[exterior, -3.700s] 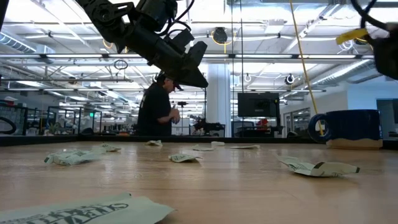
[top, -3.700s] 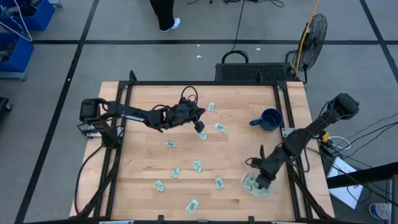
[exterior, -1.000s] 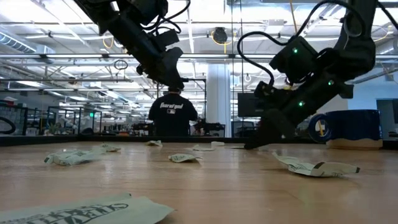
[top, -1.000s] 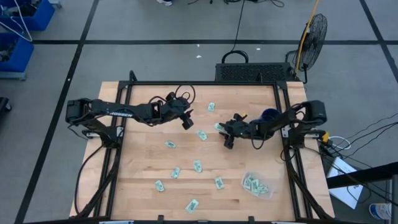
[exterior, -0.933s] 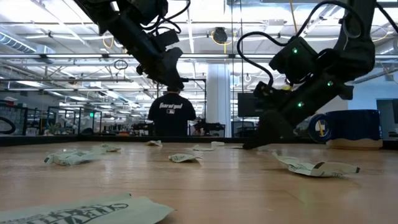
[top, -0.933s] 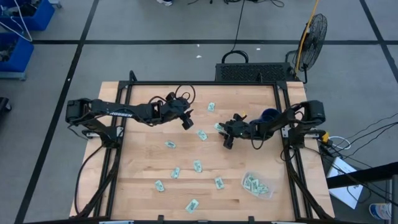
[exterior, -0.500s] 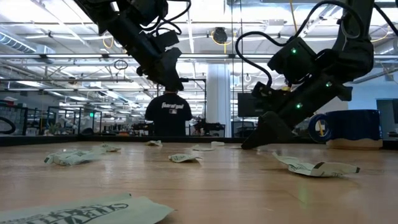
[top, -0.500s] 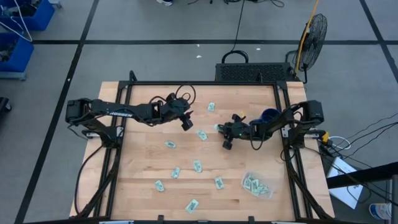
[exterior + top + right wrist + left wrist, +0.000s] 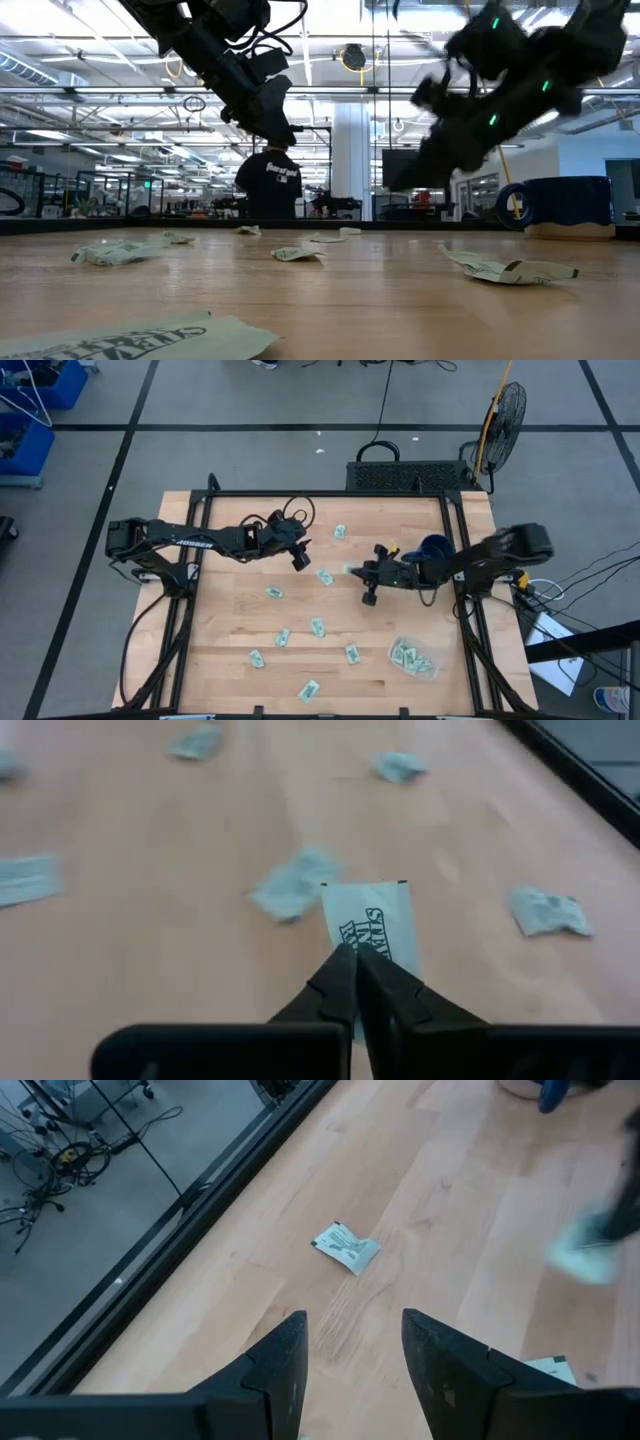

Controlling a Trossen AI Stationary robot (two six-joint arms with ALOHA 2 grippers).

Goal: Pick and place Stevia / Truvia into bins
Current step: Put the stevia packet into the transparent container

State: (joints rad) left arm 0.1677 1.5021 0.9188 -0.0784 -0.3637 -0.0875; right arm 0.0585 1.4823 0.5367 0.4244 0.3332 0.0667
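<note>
The right pincer (image 9: pixel 357 958) was pinched tight on one sachet (image 9: pixel 378 928), holding it by its near edge, up off the table (image 9: pixel 230 620). From above, this pincer (image 9: pixel 368 596) sat right of the middle, just left of the blue mug (image 9: pixel 436 551).

The sachet looked thin, light and floppy, like a tiny paper pillow. It would bend and could slip out of the grip. A hold on an edge or corner looked best, since the flat face gives nothing to grab.

Many more sachets (image 9: pixel 317 626) lay flat and spread out over the near half of the table. Some were crumpled. The bin (image 9: pixel 413 658) stood near the front right corner, with a few sachets already inside. It was well apart from the held sachet.

Farther back, the left pincer (image 9: pixel 350 1355) hung open above the wood, with one sachet (image 9: pixel 346 1247) lying just ahead of it. From above, it (image 9: pixel 297 560) was over the back left part.
</note>
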